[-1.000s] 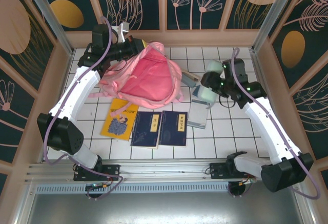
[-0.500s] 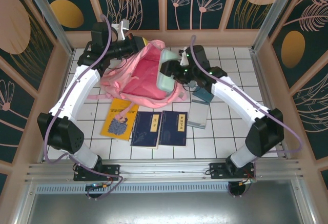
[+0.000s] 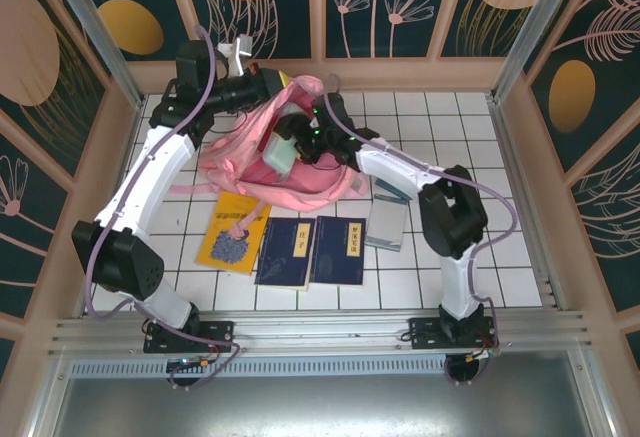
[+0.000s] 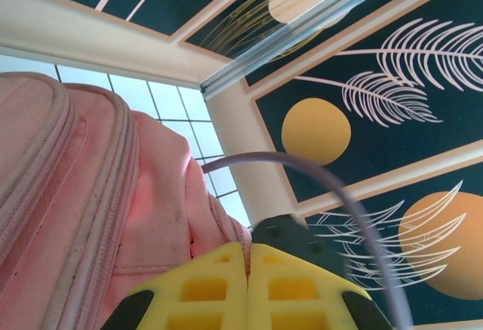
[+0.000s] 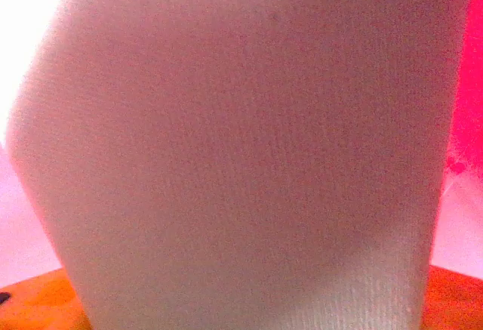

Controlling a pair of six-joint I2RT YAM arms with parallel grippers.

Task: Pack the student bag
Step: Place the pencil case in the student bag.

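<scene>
While the left gripper (image 4: 247, 273) pinches the top edge of the student bag (image 3: 305, 182) at the back of the table (image 3: 440, 257), the right gripper (image 3: 292, 137) is inside it with a pale case (image 3: 277, 152); gripped or let go, I cannot tell.

We see a white tiled table (image 3: 440, 257). In the lower middle of the top view a yellow book (image 3: 232, 234) lies at a slight tilt. Just right of it two dark blue books (image 3: 287, 252) (image 3: 338, 251) lie side by side, their long edges together. Further right lies a grey book (image 3: 385, 225), with a teal book (image 3: 392, 193) partly hidden just above it. In the upper middle is a pale block (image 3: 278, 148); the right wrist view gives us its woven face (image 5: 226, 149) very close, tinted pink. Dark wall panels (image 3: 130, 25) with orange discs (image 4: 317, 130) and drawn leaves ring the table. A metal rail (image 3: 320, 335) runs along the bottom.
</scene>
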